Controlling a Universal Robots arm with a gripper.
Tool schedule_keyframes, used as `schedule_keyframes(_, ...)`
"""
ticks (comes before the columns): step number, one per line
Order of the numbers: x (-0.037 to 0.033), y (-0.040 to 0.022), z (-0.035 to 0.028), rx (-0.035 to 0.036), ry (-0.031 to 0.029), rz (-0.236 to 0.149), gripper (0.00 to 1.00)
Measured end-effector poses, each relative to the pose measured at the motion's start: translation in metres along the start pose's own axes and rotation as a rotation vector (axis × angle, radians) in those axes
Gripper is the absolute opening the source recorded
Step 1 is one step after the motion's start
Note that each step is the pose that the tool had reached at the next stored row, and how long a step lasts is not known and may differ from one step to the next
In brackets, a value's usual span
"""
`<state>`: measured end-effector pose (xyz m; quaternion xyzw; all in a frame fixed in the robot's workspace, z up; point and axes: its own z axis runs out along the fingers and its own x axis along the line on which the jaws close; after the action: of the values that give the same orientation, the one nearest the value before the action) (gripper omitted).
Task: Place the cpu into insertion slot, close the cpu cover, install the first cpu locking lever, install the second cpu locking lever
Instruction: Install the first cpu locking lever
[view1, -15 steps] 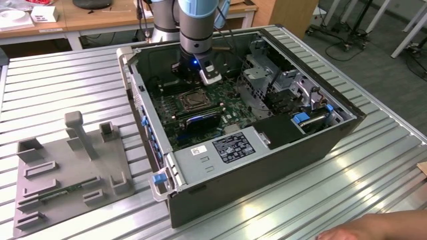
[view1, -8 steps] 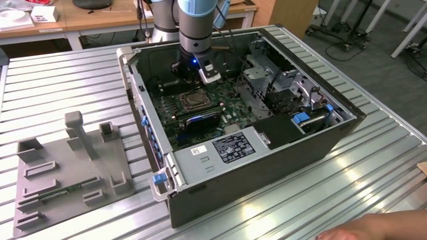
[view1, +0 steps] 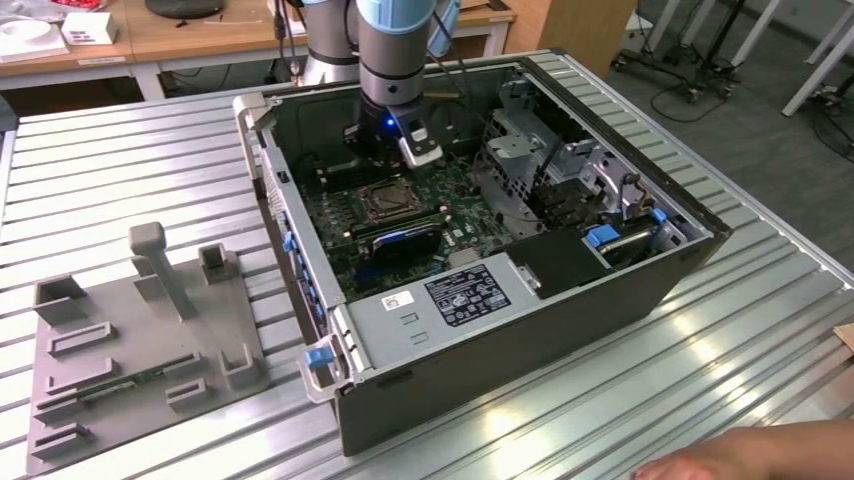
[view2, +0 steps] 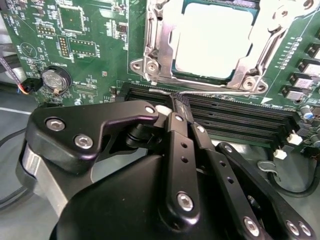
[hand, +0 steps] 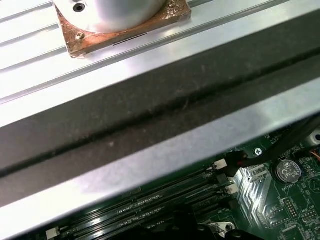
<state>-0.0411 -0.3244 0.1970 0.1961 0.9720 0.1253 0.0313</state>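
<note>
The cpu (view2: 212, 42) lies flat in the insertion slot (view1: 387, 203) on the green motherboard (view2: 80, 45). The silvery cpu cover (view2: 155, 45) is down around it, and the chip's bright top shows through the cut-out. A thin wire locking lever (view2: 160, 92) runs along the socket edge nearest the memory slots (view2: 235, 117). My gripper (view2: 179, 101) is shut, its black fingertips (view2: 176, 100) together right at that lever's end. I cannot tell whether they touch it. In the exterior view the gripper (view1: 387, 165) hangs inside the open computer case, just beyond the socket.
The case wall (hand: 150, 100) and metal drive cages (view1: 534, 160) stand close around the arm. A coin battery (view2: 55, 80) sits on the board. A grey fixture tray (view1: 134, 340) lies on the ribbed table at the exterior view's left. A hand (view1: 747, 455) shows at its lower right.
</note>
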Motion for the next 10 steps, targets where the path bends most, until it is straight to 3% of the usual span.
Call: schedule_keyframes(10,-0.0048,0.0018,0.0013,0.002,-0.002,0.002,0.1)
